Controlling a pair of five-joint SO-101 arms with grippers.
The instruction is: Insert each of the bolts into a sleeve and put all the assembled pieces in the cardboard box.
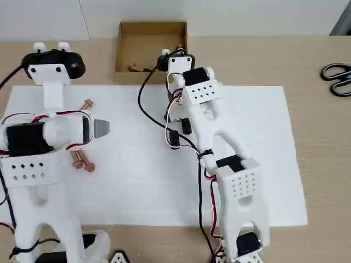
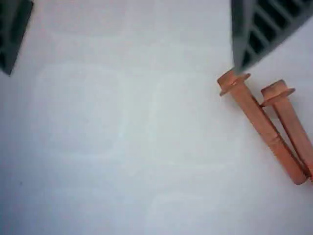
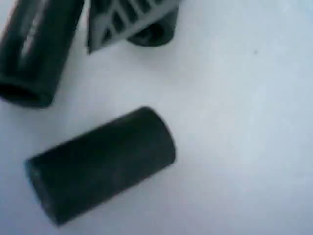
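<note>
Hovers near the left edge of the white foam sheet [image 1: 137,186] with the left gripper [image 2: 122,71] spread wide, one finger [image 2: 259,34] over the head of the nearer of two copper-coloured flanged metal bolts [image 2: 259,127] lying close together. Could well catch both at once, or roll one away on closing. Impossible to tell the spread of the right gripper [image 3: 122,24] above the black cylindrical plastic sleeves [image 3: 102,164] mid-sheet; might nudge them askew. With the brown cardboard box [image 1: 125,49] just beyond the sheet's far edge.

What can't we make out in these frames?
- Cardboard box contents: high view, too small to count, partly behind right arm.
- One sleeve: right wrist view, end cut off by frame edge.
- One bolt: left wrist view, shank tip cut off by frame edge.
- Scissors: high view, cut off by edge.
</note>
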